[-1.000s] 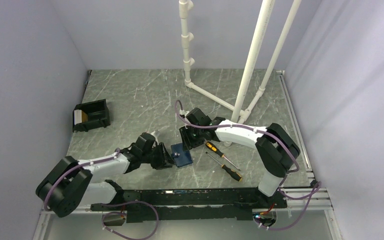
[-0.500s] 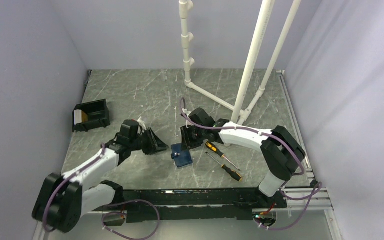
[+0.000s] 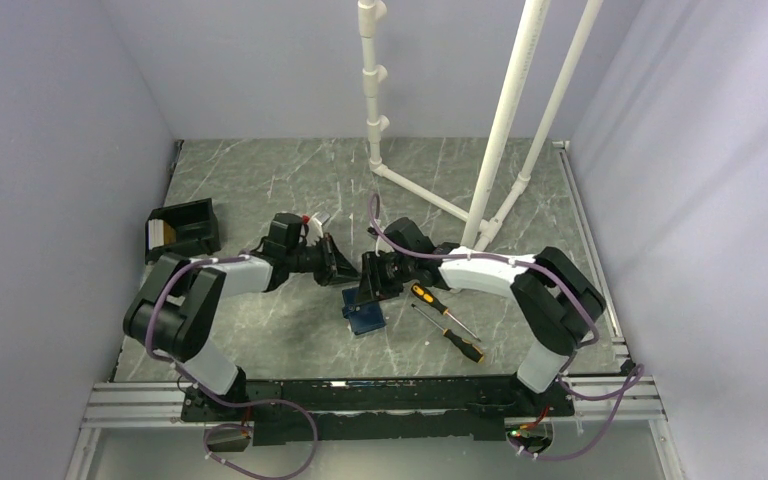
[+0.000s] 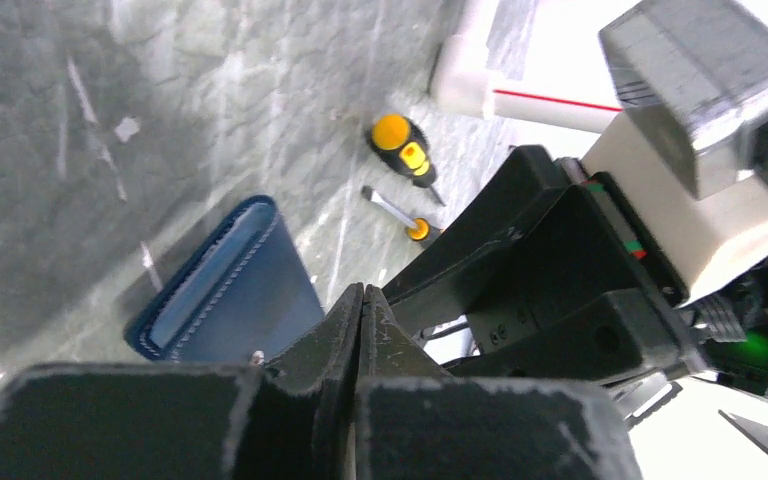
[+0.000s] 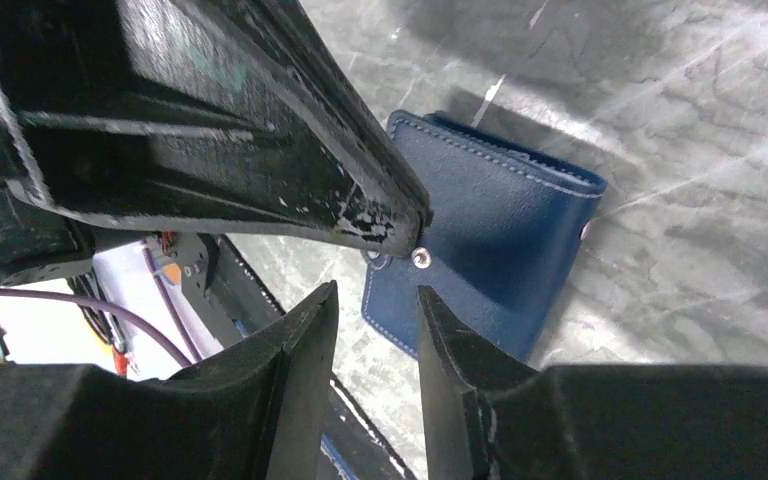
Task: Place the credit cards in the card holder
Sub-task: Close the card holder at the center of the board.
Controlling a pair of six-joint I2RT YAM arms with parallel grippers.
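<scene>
The navy card holder (image 3: pixel 363 312) lies folded on the marble table, its clasp tab (image 5: pixel 420 258) toward the left. In the left wrist view the card holder (image 4: pixel 230 290) shows a lighter blue edge. My left gripper (image 3: pixel 336 262) hovers just behind and left of it, its jaws pressed together with nothing between them (image 4: pixel 362 292). My right gripper (image 3: pixel 370 285) hangs over the holder's far edge, open, its fingertips (image 5: pixel 375 300) near the tab and touching nothing. The credit cards (image 3: pixel 160 236) show as a pale and yellowish stack in the black box at the far left.
The black open-topped box (image 3: pixel 185 228) sits by the left wall. Two yellow-and-black-handled screwdrivers (image 3: pixel 438 303) (image 3: pixel 457 341) lie right of the holder. A white pipe frame (image 3: pixel 480 170) rises at the back right. The two grippers are very close to each other.
My left arm swung from the holder's near-left side up to behind it, and its jaws went from partly open to shut. The right gripper stayed over the holder.
</scene>
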